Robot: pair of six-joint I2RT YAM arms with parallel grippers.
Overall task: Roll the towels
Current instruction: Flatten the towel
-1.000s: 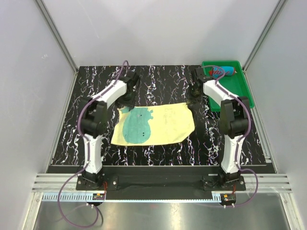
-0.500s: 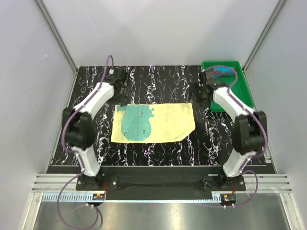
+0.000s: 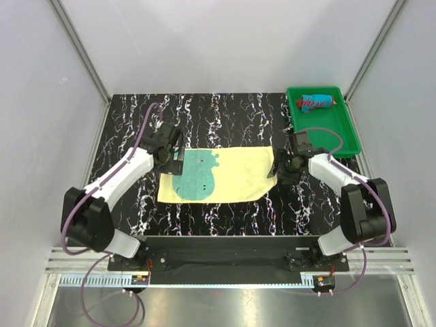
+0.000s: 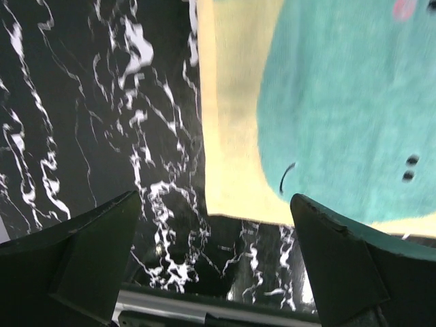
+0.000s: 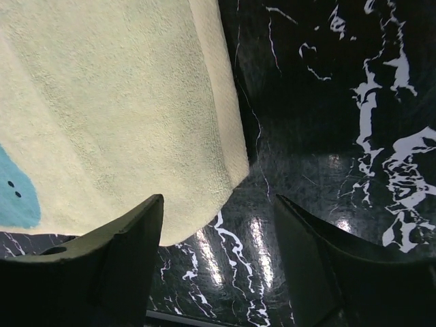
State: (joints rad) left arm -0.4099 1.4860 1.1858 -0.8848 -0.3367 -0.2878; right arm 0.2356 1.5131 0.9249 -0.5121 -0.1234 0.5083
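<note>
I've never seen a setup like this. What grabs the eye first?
A pale yellow towel with a teal patch lies flat in the middle of the black marbled table. The left end effector and right end effector stand open at its two side edges. A rolled red-and-blue towel sits in the green tray at the far right corner.

The black, white-veined marble surface offers bare room across the upper middle and along the bottom strip. The flat pale yellow towel with a teal patch fills the centre, flanked by the left tool and right tool, jaws spread. The green plastic tray blocks the upper right, with a red-and-blue rolled towel inside.
</note>
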